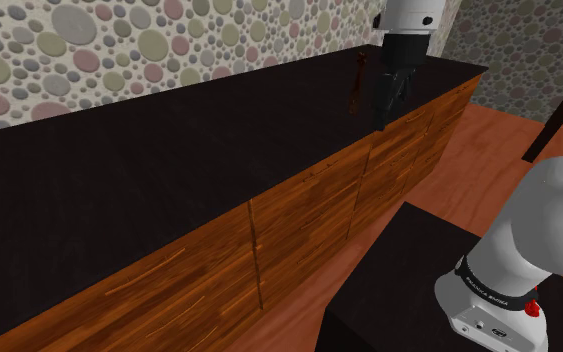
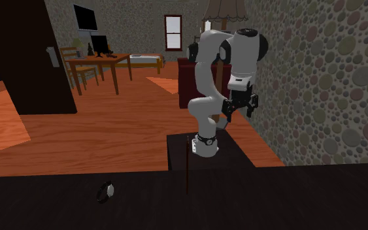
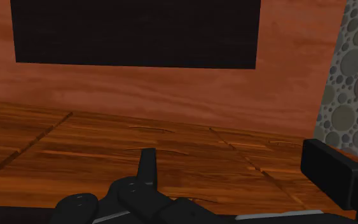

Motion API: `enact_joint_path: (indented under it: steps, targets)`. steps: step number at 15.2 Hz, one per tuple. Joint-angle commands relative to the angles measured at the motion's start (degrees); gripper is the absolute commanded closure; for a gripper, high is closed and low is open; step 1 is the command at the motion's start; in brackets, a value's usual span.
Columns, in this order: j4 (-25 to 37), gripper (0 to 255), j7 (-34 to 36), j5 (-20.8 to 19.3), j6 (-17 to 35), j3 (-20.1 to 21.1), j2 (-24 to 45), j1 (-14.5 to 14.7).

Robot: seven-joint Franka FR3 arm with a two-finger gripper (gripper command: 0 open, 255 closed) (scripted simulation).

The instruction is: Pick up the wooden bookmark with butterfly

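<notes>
A pebble-patterned wall is shown behind a long counter with a dark top, carried on wood-grained cabinet fronts. The white arm is drawn folded high over its black stand, so that the hand is kept above the counter's level and on the stand's side of its front edge. This is judged to be a posture of readiness, not of grasping.

The gripper is hung downward. In the wrist view its fingers are seen set well apart, with nothing but the cabinet fronts beyond them; the tool is therefore taken to be spread wide and to carry nothing.

The bookmark, a thin reddish-brown strip, is stood on end on the counter near the front edge. In the shoulder view it is placed just to the left of the gripper, and no contact between the two is seen. In the second exterior view it appears as a slim dark upright line between camera and stand. No butterfly can be made out on it. Because it is upright, its flat faces are judged to be offered to a sideways approach.

A small ringed object, not identifiable, is laid on the counter well apart from the bookmark.
</notes>
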Motion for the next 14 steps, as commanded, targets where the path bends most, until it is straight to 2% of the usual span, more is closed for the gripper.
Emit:
enact_joint_path:
  steps: [1,7,14]
  targets:
    - [0.00,0,0.00,0.00,0.00,0.00,0.00,0.00]
    - [10.09,0,11.82,-3.06,2.86,2.17,12.32,-5.43]
    - [23.54,0,25.77,-8.19,2.31,3.13,25.16,-11.01]
